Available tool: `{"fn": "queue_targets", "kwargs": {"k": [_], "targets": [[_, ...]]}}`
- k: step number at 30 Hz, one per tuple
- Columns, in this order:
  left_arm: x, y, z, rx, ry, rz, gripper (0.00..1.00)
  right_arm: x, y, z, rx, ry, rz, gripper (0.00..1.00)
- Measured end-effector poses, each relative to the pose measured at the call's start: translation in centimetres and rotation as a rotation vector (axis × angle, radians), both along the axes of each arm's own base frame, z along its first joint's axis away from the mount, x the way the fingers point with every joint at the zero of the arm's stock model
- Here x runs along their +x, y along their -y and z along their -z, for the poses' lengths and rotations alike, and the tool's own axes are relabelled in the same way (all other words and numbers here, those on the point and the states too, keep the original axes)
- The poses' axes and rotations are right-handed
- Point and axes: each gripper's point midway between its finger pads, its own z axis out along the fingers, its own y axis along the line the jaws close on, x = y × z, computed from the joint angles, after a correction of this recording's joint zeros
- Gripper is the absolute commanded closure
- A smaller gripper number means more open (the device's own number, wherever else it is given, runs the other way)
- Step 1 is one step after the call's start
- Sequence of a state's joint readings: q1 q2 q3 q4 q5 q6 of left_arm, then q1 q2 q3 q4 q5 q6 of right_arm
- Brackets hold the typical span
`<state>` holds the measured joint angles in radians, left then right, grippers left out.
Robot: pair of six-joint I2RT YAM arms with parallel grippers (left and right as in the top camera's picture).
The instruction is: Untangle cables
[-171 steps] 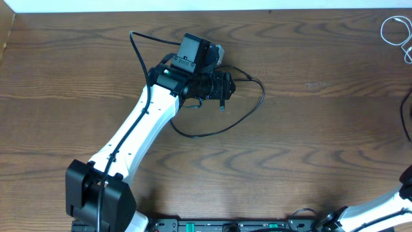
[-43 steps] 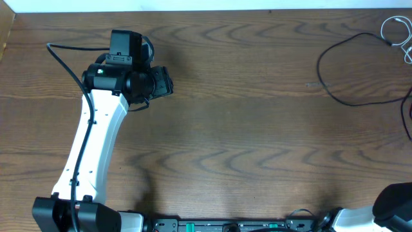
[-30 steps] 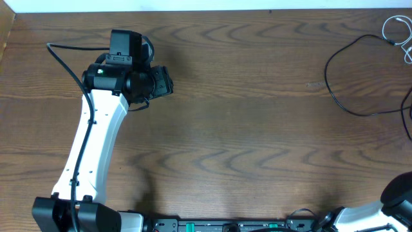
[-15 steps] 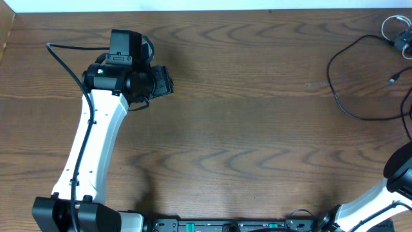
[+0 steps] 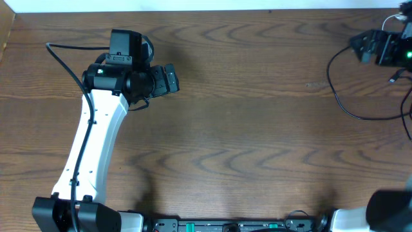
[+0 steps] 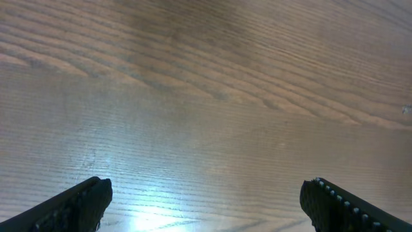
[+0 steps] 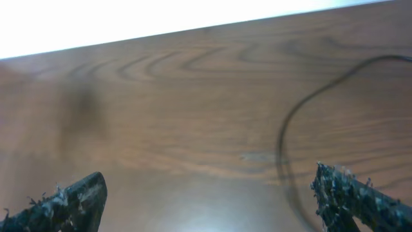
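Note:
The black cable (image 5: 335, 93) lies in an open loop on the wooden table at the far right, with a small plug (image 5: 393, 79) beside it. It also shows in the right wrist view (image 7: 283, 145) as a curved line. Only a small arc of the white cable (image 5: 391, 18) shows at the top right corner, behind the right arm. My right gripper (image 5: 359, 46) (image 7: 209, 193) is open and empty, above the upper end of the black loop. My left gripper (image 5: 170, 79) (image 6: 206, 193) is open and empty over bare table at the upper left, far from both cables.
The left arm's own thick black wire (image 5: 61, 61) arcs out at the far left. The table's back edge (image 5: 206, 11) meets a white wall. A dark curve (image 5: 407, 119) runs along the right frame edge.
The right arm has come into view at the top right, over the white cable's spot. The black cable slid to the far right earlier. The left gripper's jaws have spread wide.

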<state>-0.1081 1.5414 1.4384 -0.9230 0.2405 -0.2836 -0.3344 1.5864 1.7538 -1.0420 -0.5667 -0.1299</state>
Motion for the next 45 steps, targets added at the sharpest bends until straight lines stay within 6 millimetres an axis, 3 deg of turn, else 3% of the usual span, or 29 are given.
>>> {"fn": "queue_targets", "kwargs": {"k": [6, 12, 17, 30, 37, 41, 45], "targets": [[0.0, 0.0, 0.0, 0.000, 0.000, 0.000, 0.02, -5.1, -4.5, -4.0, -0.046, 0.053, -0.085, 0.01], [0.0, 0.0, 0.0, 0.000, 0.000, 0.000, 0.02, -9.3, -5.7, -6.7, -0.078, 0.109, -0.093, 0.01], [0.0, 0.0, 0.0, 0.000, 0.000, 0.000, 0.02, -10.8, -6.0, -8.0, -0.095, 0.151, -0.088, 0.01], [0.0, 0.0, 0.0, 0.000, 0.000, 0.000, 0.02, -11.3, -6.0, -7.6, -0.115, 0.131, -0.081, 0.01], [0.0, 0.0, 0.0, 0.000, 0.000, 0.000, 0.02, -9.0, -5.6, -8.3, -0.177, 0.219, -0.085, 0.01], [0.0, 0.0, 0.0, 0.000, 0.000, 0.000, 0.02, -7.8, -7.0, -7.9, -0.237, 0.338, -0.142, 0.01], [0.0, 0.0, 0.0, 0.000, 0.000, 0.000, 0.02, -8.1, -9.4, -6.6, -0.295, 0.495, -0.192, 0.01]]}}
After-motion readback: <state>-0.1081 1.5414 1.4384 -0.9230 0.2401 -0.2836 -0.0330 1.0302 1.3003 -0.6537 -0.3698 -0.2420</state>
